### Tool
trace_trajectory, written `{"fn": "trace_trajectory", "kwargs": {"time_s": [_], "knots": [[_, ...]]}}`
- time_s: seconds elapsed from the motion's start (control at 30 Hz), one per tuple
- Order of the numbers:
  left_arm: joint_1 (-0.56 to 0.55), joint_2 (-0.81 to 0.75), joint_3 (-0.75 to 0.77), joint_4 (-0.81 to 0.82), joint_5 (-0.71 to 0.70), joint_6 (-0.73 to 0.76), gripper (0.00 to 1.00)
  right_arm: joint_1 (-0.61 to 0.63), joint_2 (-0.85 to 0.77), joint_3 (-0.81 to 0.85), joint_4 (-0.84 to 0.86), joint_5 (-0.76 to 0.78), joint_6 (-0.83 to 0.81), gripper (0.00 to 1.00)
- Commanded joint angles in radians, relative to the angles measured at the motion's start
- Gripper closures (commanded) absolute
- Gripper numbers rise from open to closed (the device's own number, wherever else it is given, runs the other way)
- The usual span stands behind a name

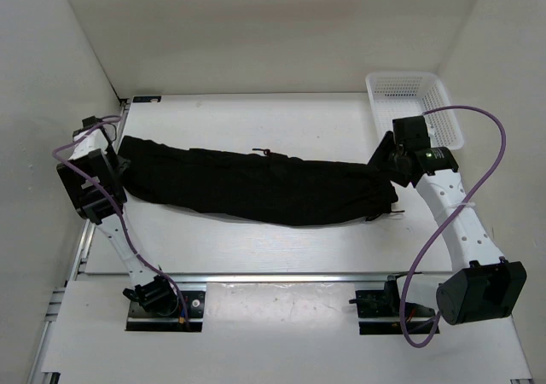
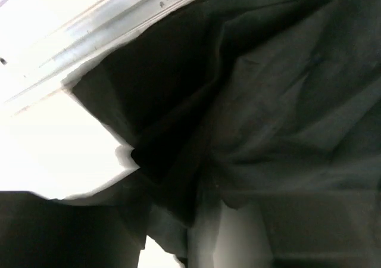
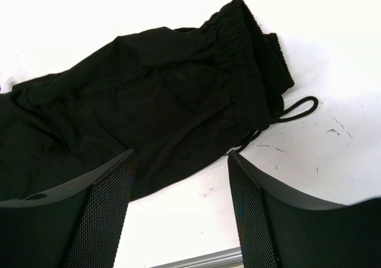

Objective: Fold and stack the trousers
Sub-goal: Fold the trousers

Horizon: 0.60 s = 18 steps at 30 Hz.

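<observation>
The black trousers [image 1: 256,183] lie stretched in a long band across the table, from the left edge to the right arm. My left gripper [image 1: 117,159] is at their left end; in the left wrist view the cloth [image 2: 286,101] fills the frame and reaches down between the blurred, nearly closed jaws of the gripper [image 2: 205,244]. My right gripper [image 1: 381,158] hovers open over the right end. The right wrist view shows the elastic waist of the trousers [image 3: 149,89] and a cord loop [image 3: 300,108], with bare table between the parted jaws of the gripper [image 3: 181,220].
A white mesh basket [image 1: 414,102] stands at the back right corner, just behind the right gripper. White walls close in the left, back and right sides. An aluminium rail [image 2: 101,30] runs along the table's left edge beside the left gripper.
</observation>
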Motion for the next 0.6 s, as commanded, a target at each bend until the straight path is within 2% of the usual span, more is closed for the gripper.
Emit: {"fn": "trace_trajectory", "kwargs": {"time_s": [0.0, 0.03, 0.23, 0.37, 0.47, 0.57], "knots": [[-0.002, -0.002, 0.002, 0.01, -0.01, -0.008, 0.79, -0.002, -0.016, 0.031, -0.013, 0.0, -0.01, 0.32], [-0.002, -0.002, 0.002, 0.01, -0.01, -0.008, 0.89, -0.002, -0.016, 0.031, -0.013, 0.0, -0.01, 0.32], [-0.049, -0.14, 0.023, 0.0, -0.076, 0.002, 0.89, -0.002, -0.034, 0.031, -0.022, 0.01, -0.01, 0.32], [-0.08, -0.303, 0.042, -0.02, -0.102, 0.035, 0.89, -0.012, -0.044, 0.031, -0.022, 0.01, -0.01, 0.32], [-0.152, -0.402, 0.028, -0.031, -0.149, 0.058, 0.89, -0.021, -0.062, 0.031, -0.022, 0.01, -0.01, 0.32], [-0.279, -0.479, -0.013, -0.054, -0.175, 0.067, 0.89, -0.021, -0.073, 0.011, -0.022, 0.01, -0.01, 0.32]]}}
